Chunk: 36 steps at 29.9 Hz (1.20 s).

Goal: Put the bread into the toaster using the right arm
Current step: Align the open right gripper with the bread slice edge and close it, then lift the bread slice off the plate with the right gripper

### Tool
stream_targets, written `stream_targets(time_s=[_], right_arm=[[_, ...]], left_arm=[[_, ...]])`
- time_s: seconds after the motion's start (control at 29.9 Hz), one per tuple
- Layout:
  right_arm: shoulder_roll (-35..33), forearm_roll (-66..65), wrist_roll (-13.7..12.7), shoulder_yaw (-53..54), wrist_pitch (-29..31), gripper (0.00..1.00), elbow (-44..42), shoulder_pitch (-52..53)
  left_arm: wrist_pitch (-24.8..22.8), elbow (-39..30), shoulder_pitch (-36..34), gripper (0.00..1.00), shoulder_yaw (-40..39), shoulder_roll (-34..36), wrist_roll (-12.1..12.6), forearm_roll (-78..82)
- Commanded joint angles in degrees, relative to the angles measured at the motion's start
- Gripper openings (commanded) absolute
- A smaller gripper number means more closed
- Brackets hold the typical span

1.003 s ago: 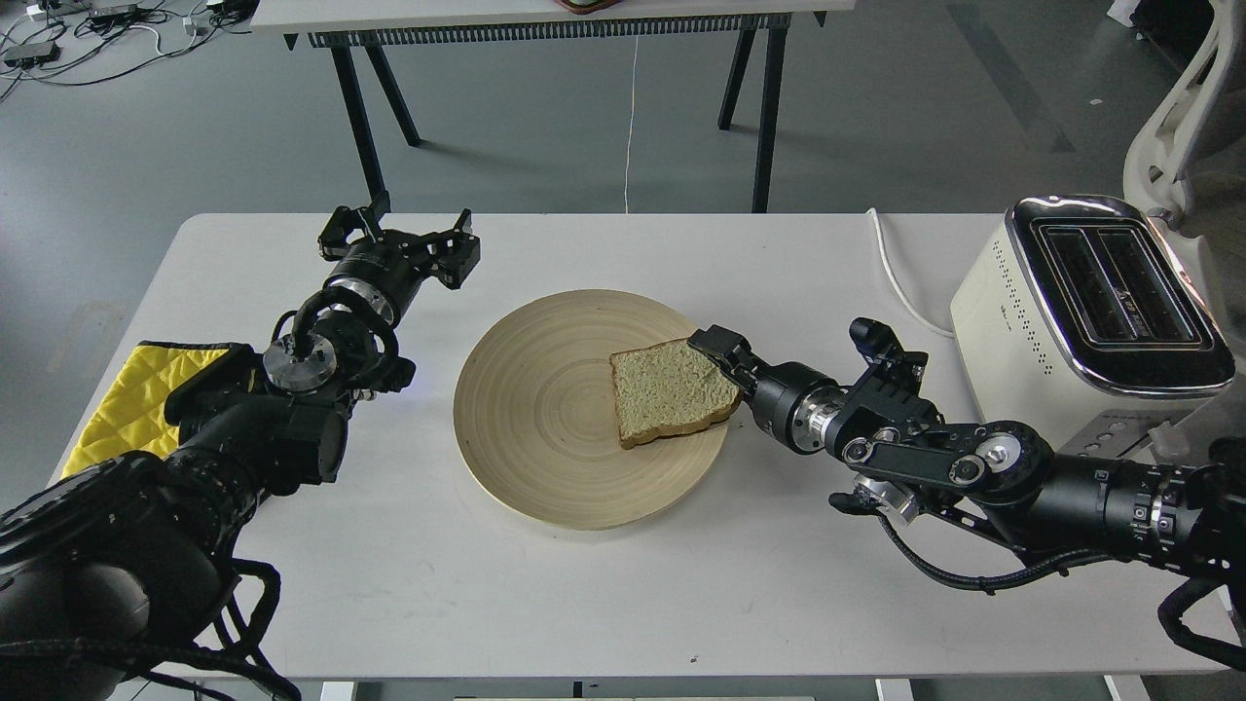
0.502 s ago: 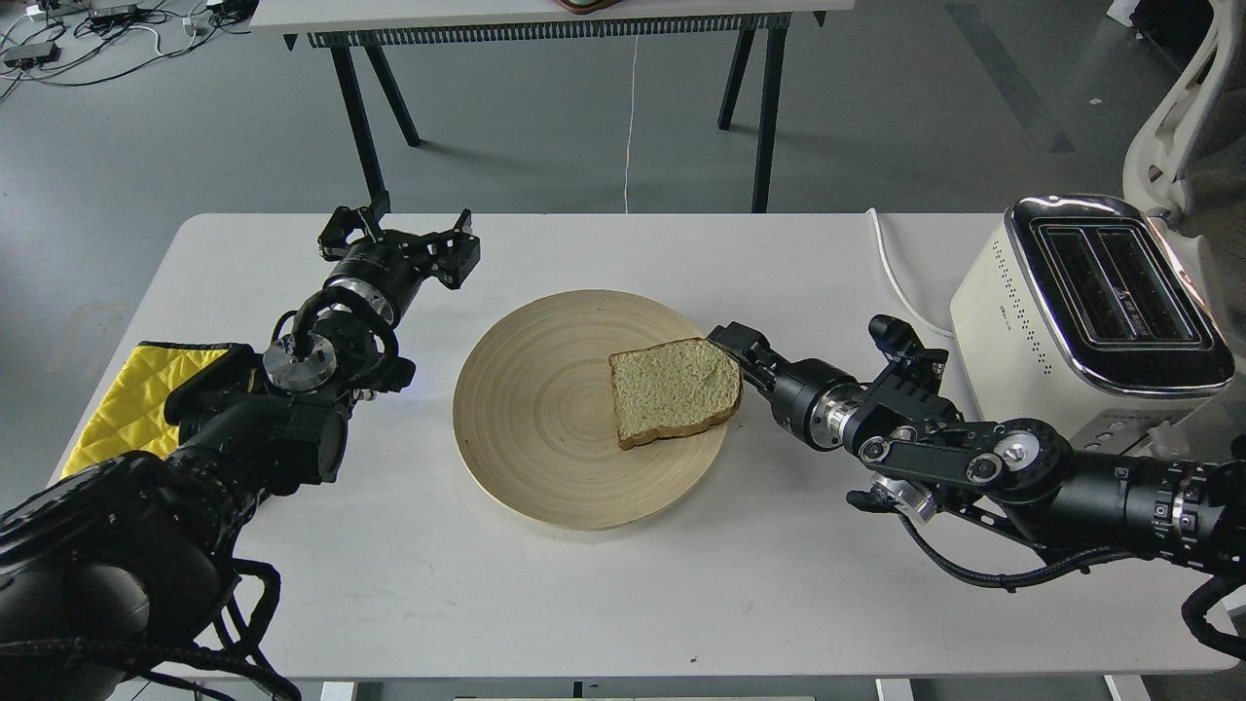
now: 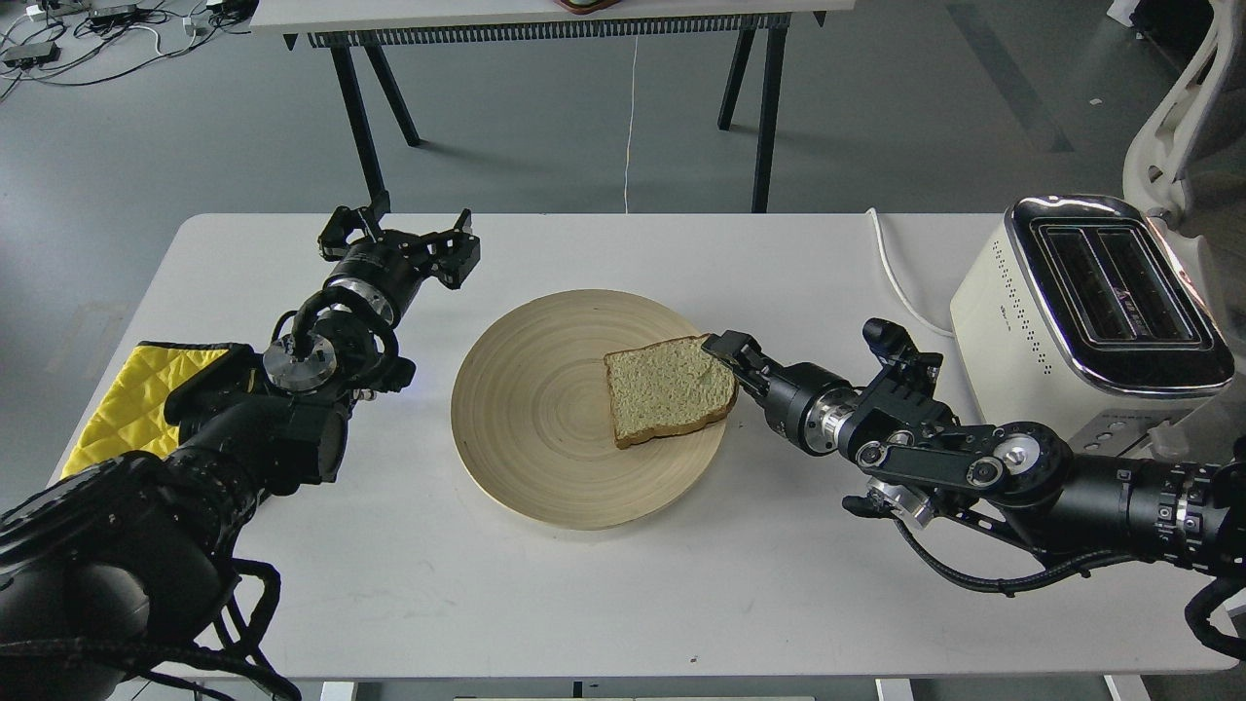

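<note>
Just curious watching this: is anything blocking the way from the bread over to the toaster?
The right arm partly does. The bread lies on the plate, with the right arm, bare table and a white cord before the toaster.

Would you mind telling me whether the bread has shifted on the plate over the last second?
Yes, slightly. The bread has slid left, toward the middle of the wooden plate, away from the toaster, with the right gripper at its right edge.

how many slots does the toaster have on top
2. Both slots run side by side in the chrome top of the toaster at the table's right end: the left slot, the right slot. Both look empty.
</note>
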Motion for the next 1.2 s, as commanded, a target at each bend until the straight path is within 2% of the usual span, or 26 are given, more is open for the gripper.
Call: stream_targets(time_s=[0.0,0.37,0.47,0.53,0.67,1.17], right_arm=[[-0.3,0.1,0.0,-0.1,-0.5,0.38,0.1,0.0],[-0.7,0.1,0.0,-0.1,-0.6,0.29,0.7,0.0],[-0.7,0.1,0.0,-0.1,-0.6,0.25,0.9,0.0],[-0.7,0.1,0.0,-0.1,-0.6,0.17,1.0,0.0],[-1.2,0.1,0.0,0.0,-0.6,0.12,1.0,0.0],[-2.4,0.0,0.1,2.7,-0.2,0.08,0.7,2.2]], left_arm=[[0.0,0.0,0.0,1.0,0.0,0.0,0.0,0.0],[0.0,0.0,0.0,1.0,0.1,0.0,0.0,0.0],[0.0,0.0,0.0,1.0,0.0,0.0,0.0,0.0],[0.0,0.0,0.0,1.0,0.1,0.0,0.0,0.0],[0.0,0.0,0.0,1.0,0.0,0.0,0.0,0.0],[0.0,0.0,0.0,1.0,0.0,0.0,0.0,0.0]])
